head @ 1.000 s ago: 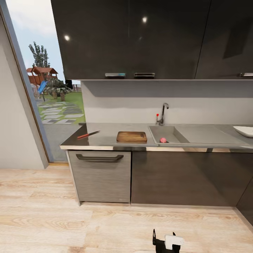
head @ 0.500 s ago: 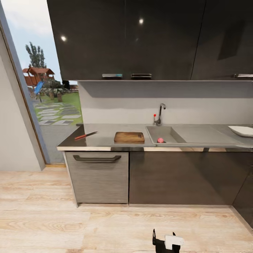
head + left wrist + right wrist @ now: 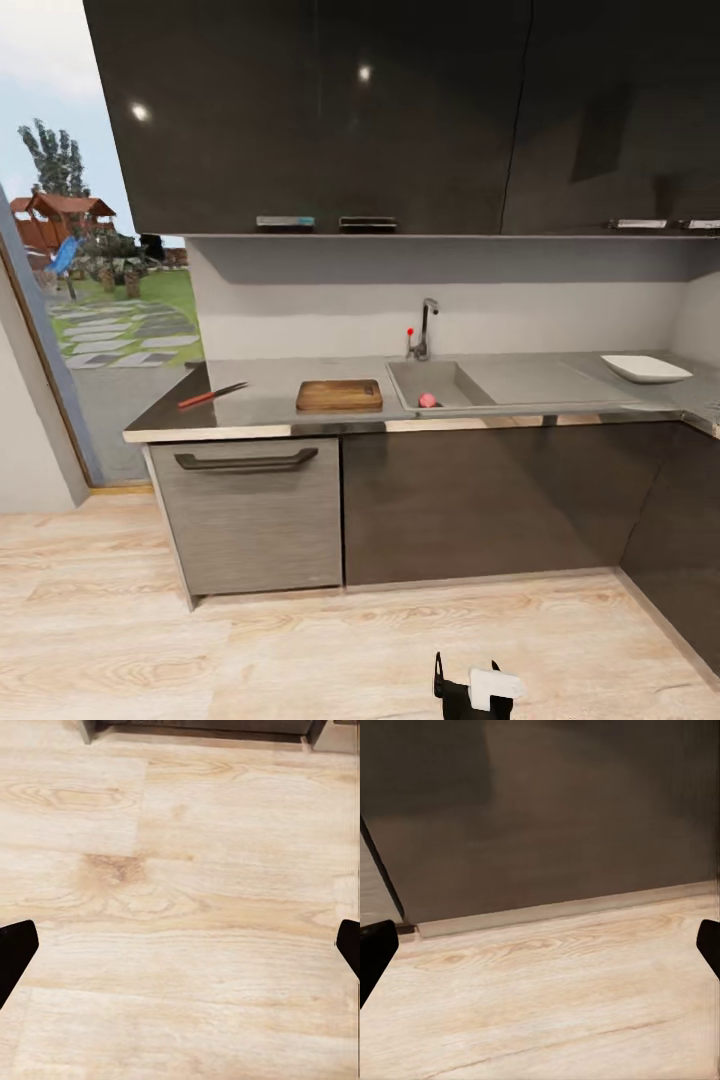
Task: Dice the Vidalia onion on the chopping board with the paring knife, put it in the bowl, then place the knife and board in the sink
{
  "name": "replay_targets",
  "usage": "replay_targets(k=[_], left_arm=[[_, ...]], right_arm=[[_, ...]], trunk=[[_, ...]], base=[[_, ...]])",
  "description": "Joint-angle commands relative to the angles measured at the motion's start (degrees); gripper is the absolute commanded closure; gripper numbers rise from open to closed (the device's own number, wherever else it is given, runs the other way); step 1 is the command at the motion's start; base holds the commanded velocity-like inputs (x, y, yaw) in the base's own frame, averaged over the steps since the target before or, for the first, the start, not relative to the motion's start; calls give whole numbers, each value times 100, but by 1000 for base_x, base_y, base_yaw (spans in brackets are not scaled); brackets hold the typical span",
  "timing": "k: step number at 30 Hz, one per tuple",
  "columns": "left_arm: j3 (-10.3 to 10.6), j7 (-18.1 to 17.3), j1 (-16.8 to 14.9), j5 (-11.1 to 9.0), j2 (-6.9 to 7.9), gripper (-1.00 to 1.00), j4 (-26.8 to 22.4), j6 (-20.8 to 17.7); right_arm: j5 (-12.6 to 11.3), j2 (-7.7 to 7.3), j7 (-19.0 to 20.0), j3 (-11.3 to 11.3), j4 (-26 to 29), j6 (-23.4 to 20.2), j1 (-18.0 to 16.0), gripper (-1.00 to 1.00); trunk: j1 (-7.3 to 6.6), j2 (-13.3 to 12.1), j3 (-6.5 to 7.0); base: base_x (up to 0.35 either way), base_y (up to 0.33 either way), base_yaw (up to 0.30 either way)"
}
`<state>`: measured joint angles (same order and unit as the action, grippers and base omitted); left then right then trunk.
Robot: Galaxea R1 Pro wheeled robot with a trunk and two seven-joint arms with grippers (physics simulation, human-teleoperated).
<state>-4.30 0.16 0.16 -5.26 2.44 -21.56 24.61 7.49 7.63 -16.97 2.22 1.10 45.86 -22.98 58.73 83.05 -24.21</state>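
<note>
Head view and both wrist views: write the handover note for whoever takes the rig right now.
Left gripper: open, empty, facing the wooden floor.
Right gripper: open, empty, facing the dark cabinets.
Vidalia onion lies in the sink. Chopping board sits on the countertop left of the sink, paring knife further left, bowl far right.
Done: nothing.
Left: drive up to the counter, then every step.

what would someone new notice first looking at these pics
Probably the small pinkish Vidalia onion sitting in the steel sink, the one bright spot on the grey countertop. Left of the sink lies the brown chopping board, and further left the red-handled paring knife. At the far right end rests the white bowl.
</note>
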Motion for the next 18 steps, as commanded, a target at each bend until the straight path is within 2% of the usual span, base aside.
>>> replay_targets(k=[1, 18], left_arm=[[17, 1, 2, -54, 2, -100, -6, 7], [17, 0, 2, -54, 2, -100, -6, 8]], right_arm=[[62, -1, -43, 24, -5, 6, -4, -100], [60, -2, -43, 24, -5, 5, -4, -100]], trunk=[[0, 3, 1], [0, 3, 111]], base=[[0, 0, -201], [0, 0, -201]])
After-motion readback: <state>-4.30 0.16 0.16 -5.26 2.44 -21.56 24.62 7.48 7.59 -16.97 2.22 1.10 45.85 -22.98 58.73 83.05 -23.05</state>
